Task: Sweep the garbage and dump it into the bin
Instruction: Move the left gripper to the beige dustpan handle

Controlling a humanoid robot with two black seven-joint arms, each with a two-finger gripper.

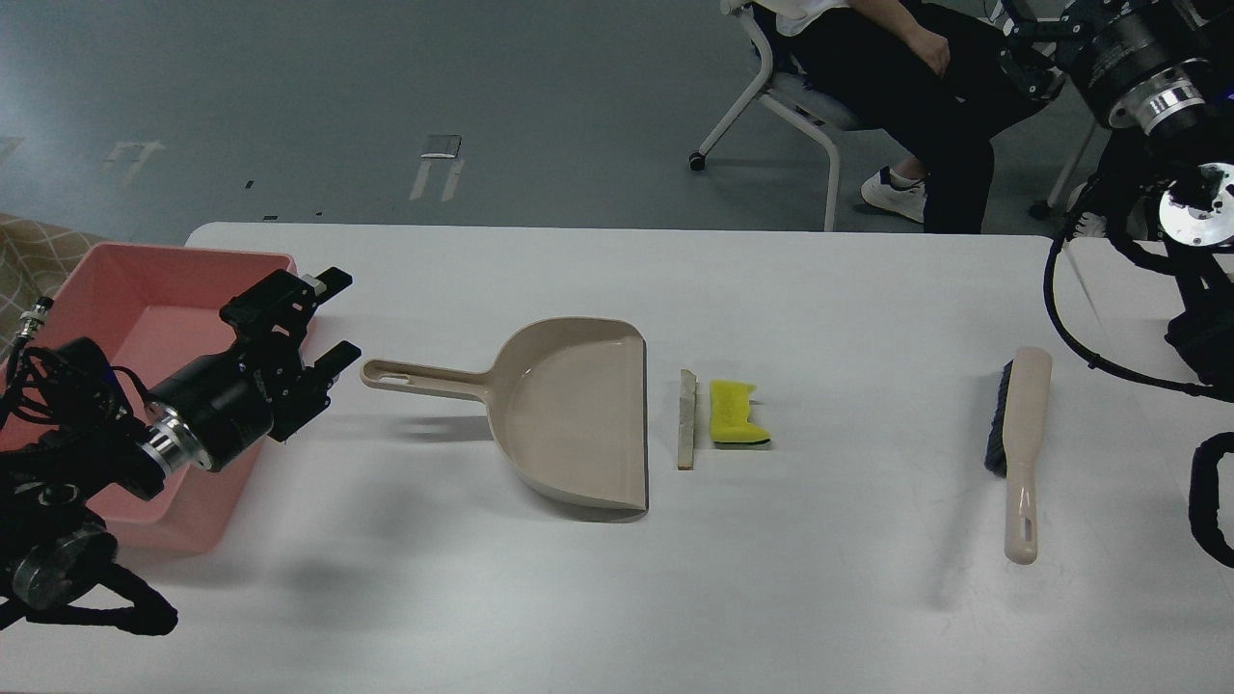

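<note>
While nothing has been picked up yet, the risks from the head view are easy to read: the left gripper (333, 316) hangs with its two fingers spread and empty, just short of the dustpan handle (410, 378), and a careless close there could nudge the beige dustpan (569, 414) sideways, away from the scraps. The garbage lies just off the pan's open lip: a thin pale slab (686, 420) standing on edge nearest the lip, and a yellow sponge piece (737, 414) with a dark underside right beside it. A hard stroke could flick the light sponge past or over the slab instead of into the pan. The beige brush (1020, 453) lies well apart on the right, untouched. The right arm (1147, 77) is raised at the top corner and its gripper is partly in sight. The pink bin (125, 299) sits at the table's left edge, partly behind the left arm, so that arm itself crowds the dumping path. A seated person (916, 67) is beyond the table (819, 598).
</note>
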